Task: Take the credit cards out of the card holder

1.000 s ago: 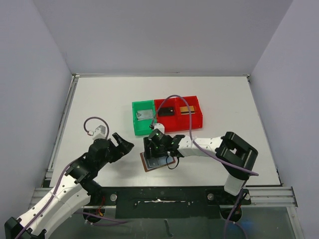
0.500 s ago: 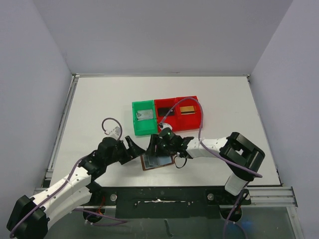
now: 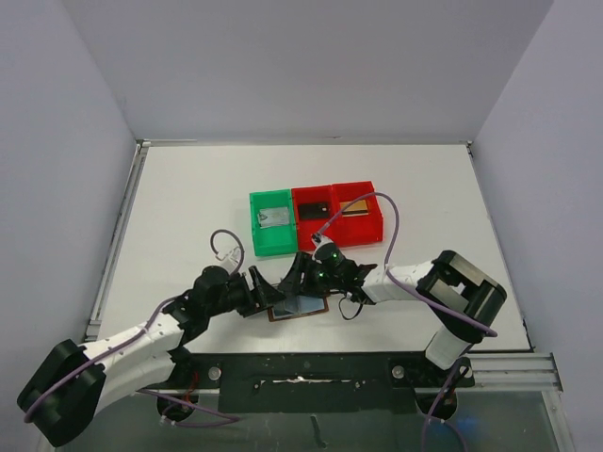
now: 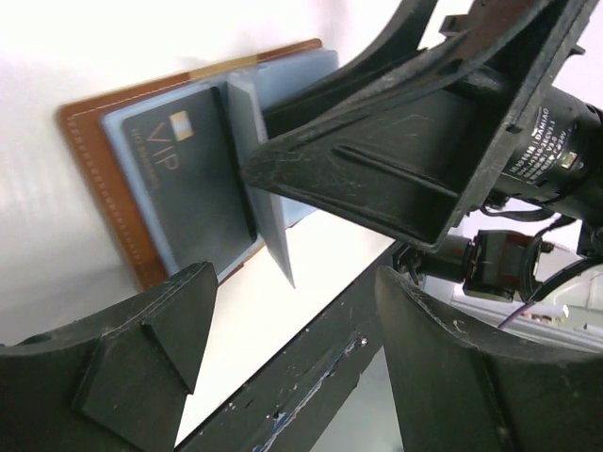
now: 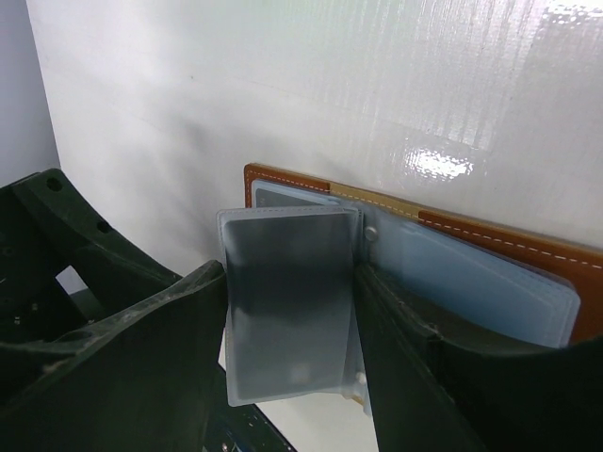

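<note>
White table (image 3: 188, 207) between plain lilac-grey walls (image 3: 75, 113) is all I have on the overhead feed, with both arms reaching in to one spot near its front edge.

On my right wrist feed the right gripper (image 5: 287, 282) has its jaws apart by roughly the width of one clear sleeve leaf (image 5: 287, 311). That leaf stands up off the card holder (image 3: 301, 307) and fills the gap between the two fingers. I can't tell whether they are pressing on its edges. From the left wrist feed, the right gripper's finger ends sit against that raised leaf at the holder's middle fold.

The left gripper (image 4: 292, 311) is spread wide with nothing in it. It hovers low just off the holder's left edge, jaws pointed at it and not touching.

The holder lies open and flat, brown leather rim showing around pale blue-grey panels. A black VIP card (image 4: 188, 184) lies in the panel on the left gripper's side of the raised leaf.

Beyond the holder, toward the back wall, a green bin (image 3: 273, 243) and a red bin (image 3: 372, 226) sit touching side by side. The green one holds a silver-grey card (image 3: 274, 216). The red one's compartment nearer the green bin holds a black card (image 3: 315, 209), and its other compartment holds a gold card (image 3: 354, 207).
</note>
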Robot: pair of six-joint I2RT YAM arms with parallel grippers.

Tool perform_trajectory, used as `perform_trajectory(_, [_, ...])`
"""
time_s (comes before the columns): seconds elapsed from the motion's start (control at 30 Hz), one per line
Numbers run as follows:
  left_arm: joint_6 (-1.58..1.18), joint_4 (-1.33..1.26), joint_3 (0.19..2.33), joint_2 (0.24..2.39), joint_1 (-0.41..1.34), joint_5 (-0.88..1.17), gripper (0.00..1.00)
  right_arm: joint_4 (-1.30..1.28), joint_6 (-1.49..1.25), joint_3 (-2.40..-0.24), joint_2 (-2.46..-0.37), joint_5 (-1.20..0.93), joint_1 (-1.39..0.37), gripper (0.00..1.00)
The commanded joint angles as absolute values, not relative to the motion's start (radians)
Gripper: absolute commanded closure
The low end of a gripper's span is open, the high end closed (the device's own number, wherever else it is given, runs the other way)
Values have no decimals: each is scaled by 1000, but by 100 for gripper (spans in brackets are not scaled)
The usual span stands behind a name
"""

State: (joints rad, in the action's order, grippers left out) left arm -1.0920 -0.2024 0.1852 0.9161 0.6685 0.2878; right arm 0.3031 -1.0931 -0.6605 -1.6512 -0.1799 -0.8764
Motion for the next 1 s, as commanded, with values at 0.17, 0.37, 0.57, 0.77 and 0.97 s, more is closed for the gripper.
perform_trajectory(0.17, [-1110, -584, 180, 1153, 706, 357, 34, 259, -1102, -637, -1624, -183, -868, 45])
perform_trajectory(0.37, [-1060, -671, 271, 1297, 722, 421, 34, 265, -1085, -641, -1581, -206, -858, 42])
perform_trajectory(0.57, [-1004, -706, 330, 1350, 731, 493, 33, 240, -1056, -634, -1522, -222, -844, 41])
perform_trajectory(0.77, [-992, -776, 360, 1412, 732, 579, 33, 149, -1024, -649, -1467, -202, -828, 34])
perform_trajectory(0.97, [-987, -776, 417, 1492, 760, 608, 34, -90, -1023, -658, -1319, 0, -803, 22])
